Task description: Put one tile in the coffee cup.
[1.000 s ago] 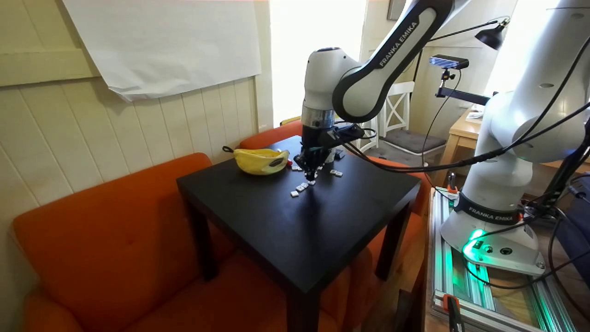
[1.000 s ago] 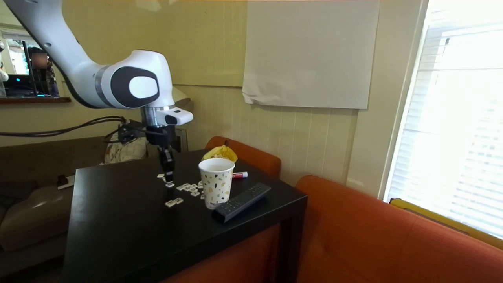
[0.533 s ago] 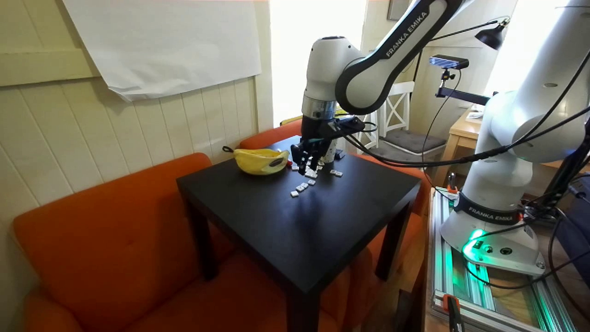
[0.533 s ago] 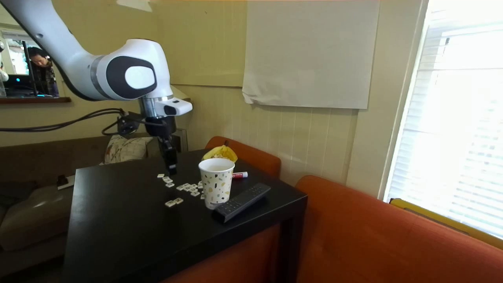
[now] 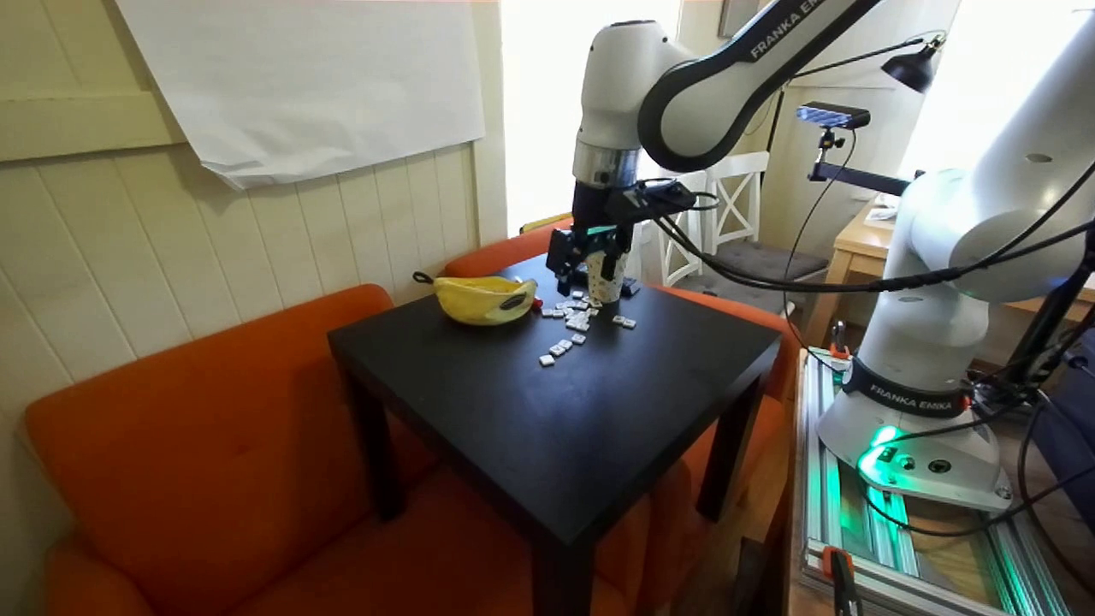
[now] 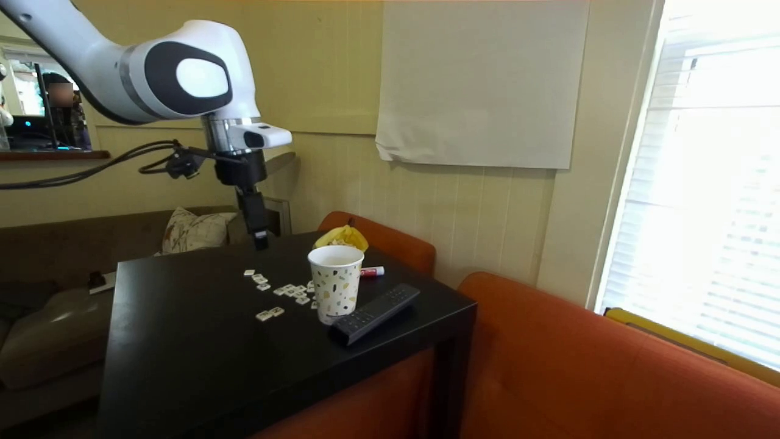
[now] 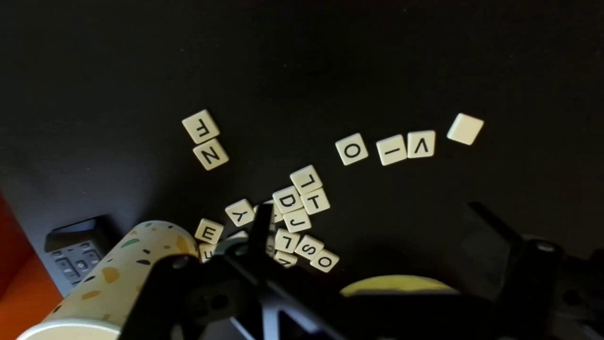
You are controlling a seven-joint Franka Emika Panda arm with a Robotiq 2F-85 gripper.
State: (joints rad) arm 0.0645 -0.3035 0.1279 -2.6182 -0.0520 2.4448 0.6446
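Tile [image 7: 465, 129] with blank face lies apart on the bench [image 5: 547, 428], at right in the wrist view. The hand [image 7: 370, 206], wide, holds nothing; I would centre it above the tile, then descend straight.

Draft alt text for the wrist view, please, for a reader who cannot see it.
An open, black, two-fingered tool hangs above a black tabletop scattered with small, square, cream-coloured letter tiles, one showing a blank face. At lower left are a speckled white paper cup and part of a dark grey, rectangular remote.
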